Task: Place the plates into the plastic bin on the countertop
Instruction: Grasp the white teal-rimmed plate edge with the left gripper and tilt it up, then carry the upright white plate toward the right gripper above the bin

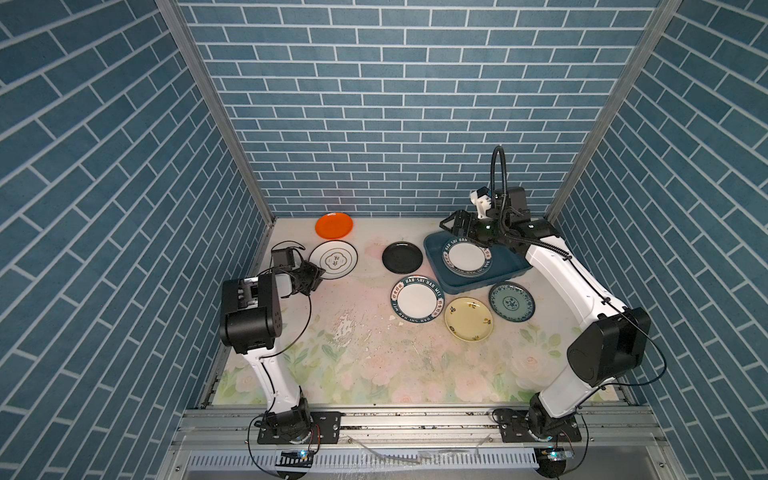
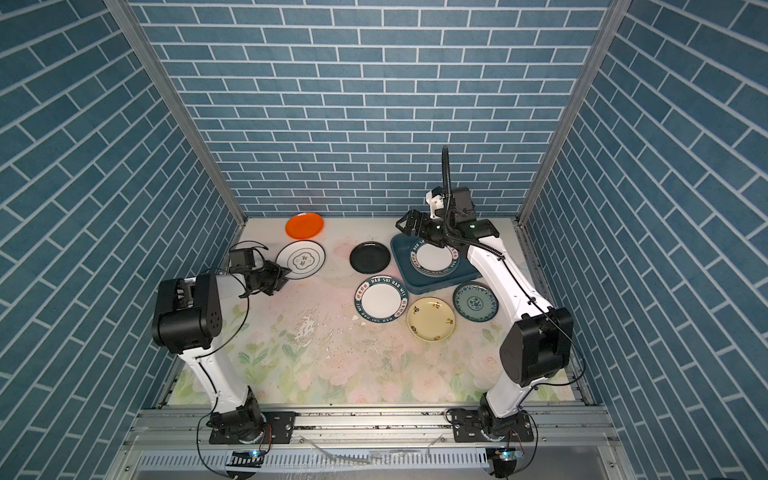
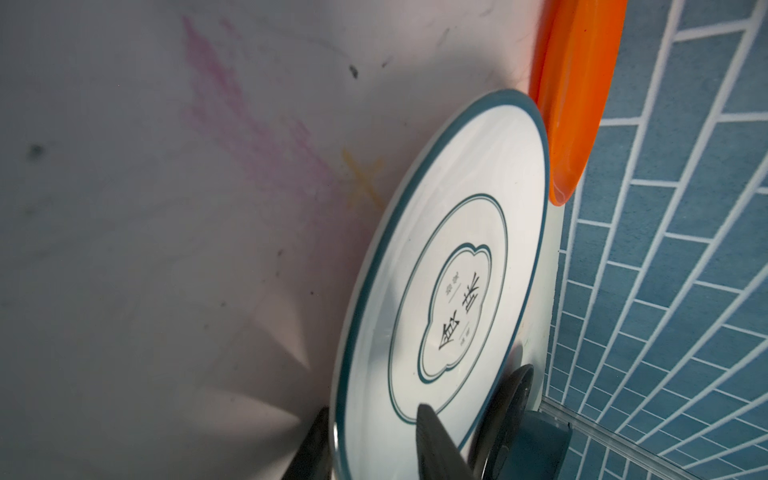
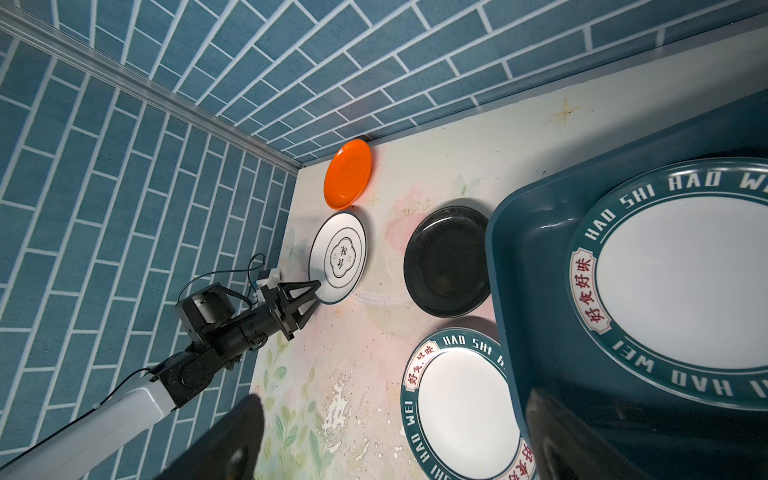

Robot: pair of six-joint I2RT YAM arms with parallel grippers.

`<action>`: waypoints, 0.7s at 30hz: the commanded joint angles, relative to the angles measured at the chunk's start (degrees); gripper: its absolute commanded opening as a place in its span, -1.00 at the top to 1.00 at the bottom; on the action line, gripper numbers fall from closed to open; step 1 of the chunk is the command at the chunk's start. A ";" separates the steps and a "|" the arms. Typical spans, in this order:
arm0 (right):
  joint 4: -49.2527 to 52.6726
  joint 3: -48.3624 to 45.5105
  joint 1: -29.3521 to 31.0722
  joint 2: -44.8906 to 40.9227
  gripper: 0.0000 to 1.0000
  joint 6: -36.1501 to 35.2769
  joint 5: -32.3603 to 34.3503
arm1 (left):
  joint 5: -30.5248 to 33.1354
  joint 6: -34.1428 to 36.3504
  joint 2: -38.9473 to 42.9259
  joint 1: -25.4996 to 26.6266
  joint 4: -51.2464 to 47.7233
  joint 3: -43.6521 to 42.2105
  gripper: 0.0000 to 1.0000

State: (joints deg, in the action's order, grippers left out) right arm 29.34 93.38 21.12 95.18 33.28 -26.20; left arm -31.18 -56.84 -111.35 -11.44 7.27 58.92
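Left gripper [image 4: 318,294] at the quatrefoil plate [image 3: 457,249] rim.
Left wrist view shows its jaws straddling that rim, grip unclear; right gripper [image 1: 451,226] gapes over the plastic bin [image 1: 478,281] corner.

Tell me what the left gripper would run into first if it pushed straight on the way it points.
The quatrefoil plate: the left gripper sits at its rim, jaws straddling the edge. Beyond it probably comes the orange plate, though the exact line is unclear.
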 commanded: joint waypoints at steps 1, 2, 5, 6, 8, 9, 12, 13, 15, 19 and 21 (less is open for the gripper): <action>0.37 0.48 0.49 -0.87 -0.96 1.87 -0.08 | 0.59 0.28 -1.98 -0.24 -2.26 0.32 0.38; 0.33 0.53 0.58 -0.83 -0.96 1.88 -0.21 | 0.55 0.18 -2.06 -0.19 -2.19 0.32 0.41; 0.14 0.57 0.90 -0.53 -0.96 1.89 -0.28 | 0.44 0.21 -2.11 -0.27 -2.26 0.41 0.48; 0.19 0.60 1.02 -0.39 -0.96 1.79 -0.18 | 0.35 0.17 -2.12 -0.24 -2.17 0.37 0.51; -0.10 0.59 1.28 0.05 -0.96 1.88 -0.30 | 0.24 0.15 -2.07 -0.26 -2.21 0.50 0.56; -0.29 0.74 1.48 0.32 -0.96 1.96 -0.50 | 0.24 0.11 -1.99 -0.25 -2.17 0.50 0.60; -1.13 1.27 1.93 1.32 -0.96 2.21 -0.87 | 0.15 0.02 -2.09 -0.24 -2.17 0.50 0.68; -1.59 1.35 2.12 1.73 -0.96 2.27 -0.95 | 0.07 -0.03 -2.07 -0.23 -2.17 0.58 0.68; -2.56 1.70 2.64 2.65 -0.96 2.32 -1.05 | -0.18 -0.17 -2.26 -0.25 -2.17 0.75 0.73; -3.38 3.06 4.23 5.49 -0.96 1.58 -0.46 | -0.29 -0.36 -2.34 -0.25 -2.43 1.18 0.82; -3.45 3.96 5.04 7.08 -0.96 1.12 -0.27 | -0.29 -0.34 -2.15 -0.23 -2.61 1.20 0.84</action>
State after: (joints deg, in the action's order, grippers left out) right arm 27.03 95.24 24.97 100.36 34.35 -26.55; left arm -32.32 -57.87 -112.20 -11.70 7.64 59.94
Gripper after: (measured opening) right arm 0.981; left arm 0.105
